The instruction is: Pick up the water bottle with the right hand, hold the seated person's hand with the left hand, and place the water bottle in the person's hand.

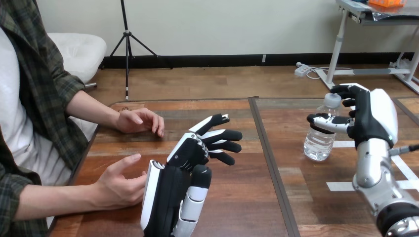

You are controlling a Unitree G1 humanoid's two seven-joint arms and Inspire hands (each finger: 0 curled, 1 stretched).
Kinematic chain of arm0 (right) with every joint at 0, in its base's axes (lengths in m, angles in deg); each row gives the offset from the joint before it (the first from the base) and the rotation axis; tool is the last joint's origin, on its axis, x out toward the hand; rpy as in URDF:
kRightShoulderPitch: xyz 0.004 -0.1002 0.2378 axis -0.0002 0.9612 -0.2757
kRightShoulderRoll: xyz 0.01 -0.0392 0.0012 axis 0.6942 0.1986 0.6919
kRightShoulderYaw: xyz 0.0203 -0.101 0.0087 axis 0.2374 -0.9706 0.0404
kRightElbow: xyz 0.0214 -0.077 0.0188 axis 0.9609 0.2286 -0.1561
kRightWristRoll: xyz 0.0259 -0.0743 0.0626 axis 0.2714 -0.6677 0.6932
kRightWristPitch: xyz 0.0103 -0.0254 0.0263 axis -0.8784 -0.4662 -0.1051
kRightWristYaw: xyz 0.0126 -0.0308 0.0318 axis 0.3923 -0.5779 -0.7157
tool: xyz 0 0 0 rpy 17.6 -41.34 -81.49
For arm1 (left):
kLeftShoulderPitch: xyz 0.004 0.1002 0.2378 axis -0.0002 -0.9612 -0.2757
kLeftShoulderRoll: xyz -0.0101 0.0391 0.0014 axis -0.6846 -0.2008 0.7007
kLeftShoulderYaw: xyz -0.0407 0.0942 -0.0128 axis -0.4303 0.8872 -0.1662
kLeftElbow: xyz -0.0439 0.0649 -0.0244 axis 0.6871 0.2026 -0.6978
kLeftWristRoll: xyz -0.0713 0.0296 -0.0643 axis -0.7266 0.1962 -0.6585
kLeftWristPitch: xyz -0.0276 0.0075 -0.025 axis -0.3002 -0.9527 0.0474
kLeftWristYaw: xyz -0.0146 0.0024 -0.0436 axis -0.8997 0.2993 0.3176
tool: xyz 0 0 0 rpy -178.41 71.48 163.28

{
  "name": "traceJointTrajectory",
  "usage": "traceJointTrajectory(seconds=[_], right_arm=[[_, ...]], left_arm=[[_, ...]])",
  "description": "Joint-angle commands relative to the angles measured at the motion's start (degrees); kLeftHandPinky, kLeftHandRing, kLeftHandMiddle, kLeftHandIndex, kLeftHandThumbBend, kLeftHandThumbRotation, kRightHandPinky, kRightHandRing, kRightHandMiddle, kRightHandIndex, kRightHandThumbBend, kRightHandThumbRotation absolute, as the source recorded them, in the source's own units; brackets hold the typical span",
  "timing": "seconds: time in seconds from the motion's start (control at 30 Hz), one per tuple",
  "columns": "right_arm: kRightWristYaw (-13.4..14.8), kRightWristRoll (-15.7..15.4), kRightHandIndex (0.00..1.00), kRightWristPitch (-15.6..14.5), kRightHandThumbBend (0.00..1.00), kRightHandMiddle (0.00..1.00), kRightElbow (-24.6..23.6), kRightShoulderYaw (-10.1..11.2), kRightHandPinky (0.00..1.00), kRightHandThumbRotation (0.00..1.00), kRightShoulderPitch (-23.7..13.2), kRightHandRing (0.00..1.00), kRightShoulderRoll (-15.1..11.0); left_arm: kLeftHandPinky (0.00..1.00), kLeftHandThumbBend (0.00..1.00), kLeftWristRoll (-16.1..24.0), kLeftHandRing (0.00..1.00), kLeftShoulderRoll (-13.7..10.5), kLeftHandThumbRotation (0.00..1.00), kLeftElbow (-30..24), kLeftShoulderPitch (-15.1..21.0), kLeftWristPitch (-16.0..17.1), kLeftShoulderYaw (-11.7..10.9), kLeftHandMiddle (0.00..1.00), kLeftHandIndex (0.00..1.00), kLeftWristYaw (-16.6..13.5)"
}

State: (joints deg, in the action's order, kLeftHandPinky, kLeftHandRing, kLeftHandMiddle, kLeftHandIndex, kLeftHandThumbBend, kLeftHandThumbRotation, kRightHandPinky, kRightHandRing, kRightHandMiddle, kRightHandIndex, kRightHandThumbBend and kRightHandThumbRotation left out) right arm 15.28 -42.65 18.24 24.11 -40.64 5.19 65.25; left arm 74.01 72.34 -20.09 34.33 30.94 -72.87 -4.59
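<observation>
Now — right hand (366, 121) around water bottle (317, 145)

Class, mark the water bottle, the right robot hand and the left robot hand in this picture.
water bottle (317, 145), head view, clear lower body.
right robot hand (366, 121), head view, black palm.
left robot hand (170, 195), head view, black palm.

Counted one clear water bottle (320, 137), white-capped, upright on one wooden table (247, 207). Counted two robot hands: the right hand (368, 118) against the bottle, thumb across its front, and the left hand (185, 165) well to the left of the bottle and nearer than it. Counted two of the person's hands, both farther left of the bottle than the left hand: the farther hand (141, 121) and the nearer hand (118, 186). Made out three strips of white tape (342, 144), just right of the bottle, partly hidden by the right arm (370, 168).
</observation>
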Motion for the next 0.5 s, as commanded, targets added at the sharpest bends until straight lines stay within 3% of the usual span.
traceJointTrajectory(seconds=[0.0, 0.27, 0.47], right_arm=[[0.12, -2.75, 0.73, -1.91, 0.77, 0.77, -0.69, -2.98, 0.68, 0.0, -3.59, 0.76, -1.99], [1.02, -6.61, 0.76, -3.58, 0.79, 0.77, -0.55, -6.47, 0.73, 0.0, -4.07, 0.76, -3.29], [1.35, -7.73, 0.75, -3.78, 0.8, 0.77, -0.98, -7.7, 0.77, 0.0, -4.35, 0.76, -3.74]], left_arm=[[0.51, 0.56, 0.72, 0.62, 2.06, 1.0, -1.11, -1.33, 0.22, -0.44, 0.68, 0.78, -0.47], [0.51, 0.54, 0.28, 0.62, 1.98, 1.0, -0.97, -1.27, 0.32, -0.22, 0.67, 0.78, -0.48], [0.51, 0.54, -0.06, 0.62, 2.16, 1.0, -0.98, -1.31, 0.4, -0.13, 0.68, 0.78, -0.58]])
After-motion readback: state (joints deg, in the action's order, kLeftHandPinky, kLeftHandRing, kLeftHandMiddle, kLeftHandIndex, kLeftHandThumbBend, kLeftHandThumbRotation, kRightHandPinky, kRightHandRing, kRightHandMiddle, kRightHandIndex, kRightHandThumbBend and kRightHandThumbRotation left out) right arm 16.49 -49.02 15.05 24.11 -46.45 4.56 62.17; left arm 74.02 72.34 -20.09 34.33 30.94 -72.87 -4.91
